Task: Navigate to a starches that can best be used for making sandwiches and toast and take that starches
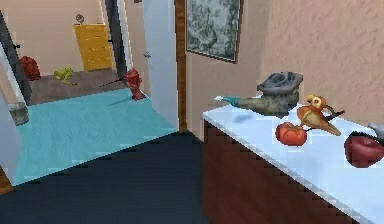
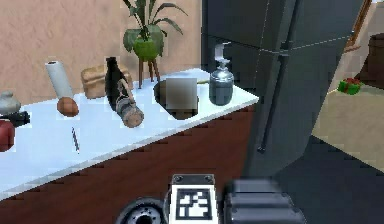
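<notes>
Along counter (image 2: 45, 152) — leafy pot (image 2: 147, 45), perhaps bread (image 2: 93, 80)

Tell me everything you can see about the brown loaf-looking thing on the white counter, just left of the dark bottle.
The loaf is a tan-brown, rounded block with a crusty look, most likely bread. It rests on the white countertop far back by the peach wall, between the upright white paper roll and the dark bottle. The bottle covers part of its right half; whether they touch cannot be told. It looks whole, and finer detail is too small to make out.
</notes>
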Robot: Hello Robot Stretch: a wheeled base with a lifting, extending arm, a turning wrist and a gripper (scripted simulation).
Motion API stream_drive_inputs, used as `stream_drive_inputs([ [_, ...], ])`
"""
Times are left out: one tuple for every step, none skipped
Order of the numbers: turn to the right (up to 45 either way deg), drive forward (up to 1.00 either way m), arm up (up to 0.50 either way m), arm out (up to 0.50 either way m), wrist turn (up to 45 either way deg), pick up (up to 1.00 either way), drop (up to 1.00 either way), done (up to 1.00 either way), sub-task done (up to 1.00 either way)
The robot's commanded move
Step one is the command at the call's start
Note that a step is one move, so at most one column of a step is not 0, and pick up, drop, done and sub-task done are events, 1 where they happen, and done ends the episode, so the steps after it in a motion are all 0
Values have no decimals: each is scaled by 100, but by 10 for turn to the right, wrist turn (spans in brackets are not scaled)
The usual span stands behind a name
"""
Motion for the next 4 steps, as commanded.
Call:
stream_drive_inputs([
  [0, 0, 0, 46, 0, 0, 0, 0, 0],
  [0, 0, 0, 0, 450, 0, 0, 0, 0],
  [0, 0, 0, 0, 450, 0, 0, 0, 0],
  [0, 0, 0, 0, 450, 0, 0, 0, 0],
])
